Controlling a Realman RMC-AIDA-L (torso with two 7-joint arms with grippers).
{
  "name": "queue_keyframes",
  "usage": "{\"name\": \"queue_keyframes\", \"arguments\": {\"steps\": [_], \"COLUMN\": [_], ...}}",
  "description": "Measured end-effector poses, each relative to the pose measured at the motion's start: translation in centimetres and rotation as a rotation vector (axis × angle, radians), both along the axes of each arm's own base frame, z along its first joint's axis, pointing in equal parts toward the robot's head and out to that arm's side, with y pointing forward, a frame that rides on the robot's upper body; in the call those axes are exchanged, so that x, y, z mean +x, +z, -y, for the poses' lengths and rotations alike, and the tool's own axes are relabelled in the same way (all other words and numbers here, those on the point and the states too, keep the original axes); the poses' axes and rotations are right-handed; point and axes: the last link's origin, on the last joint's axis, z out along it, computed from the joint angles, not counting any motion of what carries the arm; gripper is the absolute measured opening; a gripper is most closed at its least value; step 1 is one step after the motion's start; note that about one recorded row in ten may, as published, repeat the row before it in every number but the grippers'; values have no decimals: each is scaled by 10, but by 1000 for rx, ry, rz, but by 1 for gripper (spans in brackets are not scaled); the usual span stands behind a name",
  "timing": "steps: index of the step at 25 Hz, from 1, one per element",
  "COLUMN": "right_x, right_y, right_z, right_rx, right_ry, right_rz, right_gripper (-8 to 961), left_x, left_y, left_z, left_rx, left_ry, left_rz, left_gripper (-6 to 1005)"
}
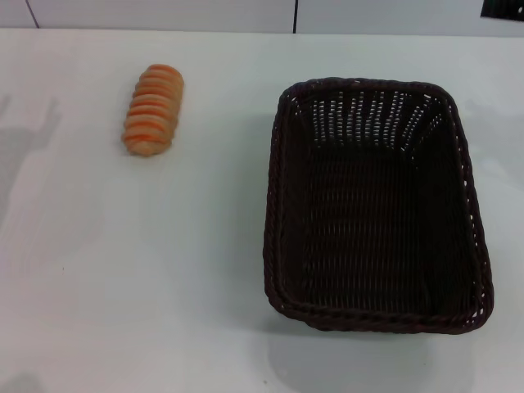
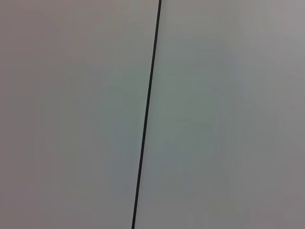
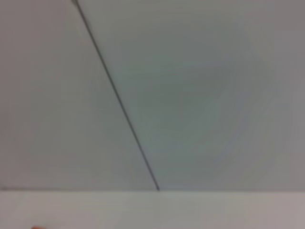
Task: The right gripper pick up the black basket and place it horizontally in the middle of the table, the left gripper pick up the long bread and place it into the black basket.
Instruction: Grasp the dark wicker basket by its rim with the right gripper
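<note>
- From the head view we are seeing the long bread (image 1: 152, 110) lying on the left of the white table (image 1: 123, 270), its length running away from the robot.
- To the right, well apart from it, the black basket (image 1: 377, 205) is sitting upright, holding nothing.
- All the views are showing us a pale panelled wall (image 2: 71, 114) with a thin dark seam (image 2: 147, 114).
- Only the right gripper is just appearing, at the top right corner of the head view, and we cannot tell how its fingers are standing; the left gripper is standing open.
</note>
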Motion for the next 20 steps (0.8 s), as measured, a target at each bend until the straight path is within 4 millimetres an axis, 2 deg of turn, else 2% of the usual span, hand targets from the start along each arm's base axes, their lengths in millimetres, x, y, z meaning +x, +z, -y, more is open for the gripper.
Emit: {"name": "queue_keyframes", "arguments": {"steps": [11,20], "right_x": [4,16], "right_y": [-16,-27], "right_z": [9,17], "right_rx": [-171,-258], "right_ry": [-128,-225], "right_rz": [19,5], "right_gripper": [679,677], "left_x": [4,7], "left_y": [4,4], "left_z": [-3,-5], "left_rx": [11,14], "left_ry": [-19,-30], "left_rz": [-9,-11], "left_gripper": [806,805]}}
